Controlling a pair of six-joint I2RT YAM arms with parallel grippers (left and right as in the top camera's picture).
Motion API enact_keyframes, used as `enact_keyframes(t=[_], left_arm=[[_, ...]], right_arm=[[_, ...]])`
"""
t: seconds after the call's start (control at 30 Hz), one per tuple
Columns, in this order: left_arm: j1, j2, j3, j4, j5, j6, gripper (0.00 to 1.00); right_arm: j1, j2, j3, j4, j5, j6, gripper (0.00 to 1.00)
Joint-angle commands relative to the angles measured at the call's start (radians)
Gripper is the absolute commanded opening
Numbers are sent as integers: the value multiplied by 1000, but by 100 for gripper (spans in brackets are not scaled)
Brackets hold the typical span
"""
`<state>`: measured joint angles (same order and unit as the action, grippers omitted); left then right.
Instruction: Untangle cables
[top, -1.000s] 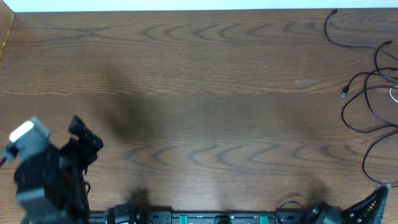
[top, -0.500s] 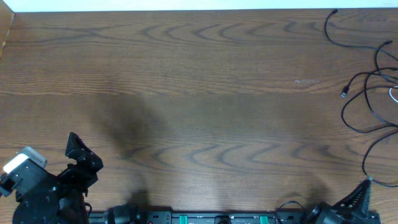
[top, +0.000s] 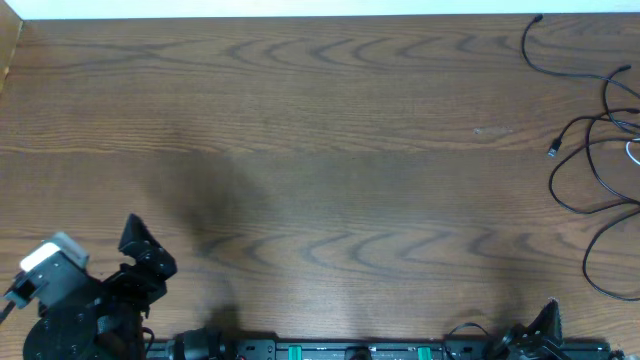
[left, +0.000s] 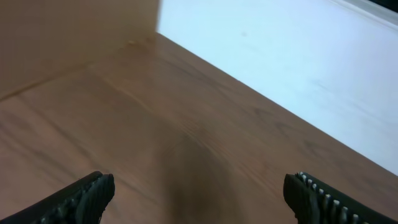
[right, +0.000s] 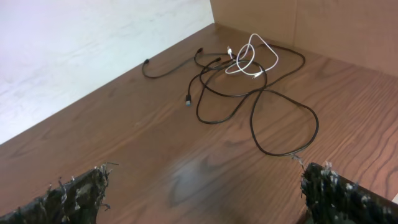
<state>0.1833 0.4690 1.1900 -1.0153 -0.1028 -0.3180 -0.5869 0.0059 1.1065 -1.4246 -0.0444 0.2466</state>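
Right gripper (right: 205, 186) well up over the table (right: 124, 130), jaws spread wide, nothing between them. Fingers (right: 81, 193) show only at the bottom corners; dark ribbed pads with frayed fuzz along the edges.

Cables (right: 261, 93) lie in a loose heap toward the far corner, well apart from the gripper. Mostly black, looping over one another. One big black loop reaches nearest the fingers. White cable (right: 249, 59) coiled at the far side of the heap, crossing black ones. A plug (right: 188, 99) lies free on the left side.

White wall (right: 74, 37) behind; brown panel (right: 323, 25) on the right.
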Motion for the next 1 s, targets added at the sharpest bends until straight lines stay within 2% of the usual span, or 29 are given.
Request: enact_keyframes(t=[0.0,0.1,0.17,0.27,0.47,0.57,0.77,0.97], left_arm=[[5,-1,5,-1,183,-10,92],[5,0,5,-1,324,-35,92],[5,0,5,-1,358,-90,92],[5,0,5,-1,357,-181,92],[5,2,5,-2,345,-203,92],[5,12,-16,19,346,-155,92],[5,13,-227,186,391,-124,92],[-8,13,-503,463,531,-124,92]], right_arm=[[13,8,1,-2,8,11,99],[13,8,1,-2,8,11,99],[13,8,1,-2,8,11,99],[13,8,1,-2,8,11,99],[13,8,1,-2,8,11,99],[13,8,1,-2,8,11,99],[13,8,1,-2,8,11,99],[13,8,1,-2,8,11,99]])
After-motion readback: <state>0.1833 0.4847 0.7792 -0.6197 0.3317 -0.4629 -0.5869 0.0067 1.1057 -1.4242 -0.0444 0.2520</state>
